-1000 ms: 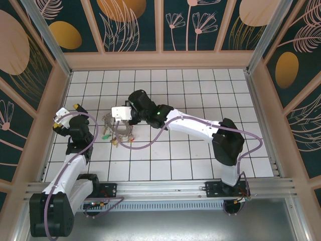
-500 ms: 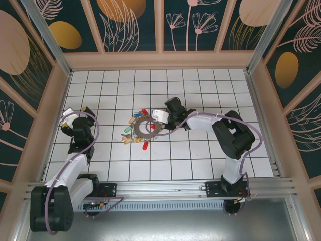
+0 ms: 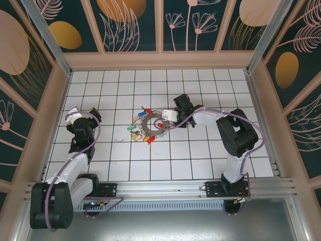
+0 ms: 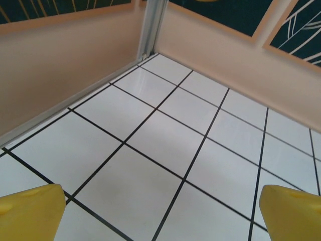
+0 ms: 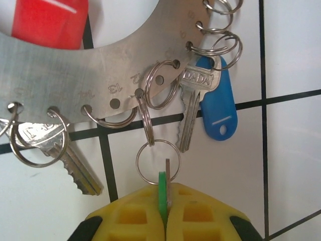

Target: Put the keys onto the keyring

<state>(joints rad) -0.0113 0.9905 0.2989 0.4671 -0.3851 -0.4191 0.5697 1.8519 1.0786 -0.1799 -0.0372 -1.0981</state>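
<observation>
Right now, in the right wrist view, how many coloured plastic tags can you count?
3: a red tag at top left by the keyring; a blue tag at right; a green tag pinched in the right gripper. Others may lie outside the frame.

The surface (image 3: pixel 200 150) under me is white tile crossed by dark grout lines. Near its middle the keyring (image 3: pixel 144 125) lies flat, keys (image 3: pixel 135 134) with red, yellow, green and blue tags fanned around it.
</observation>
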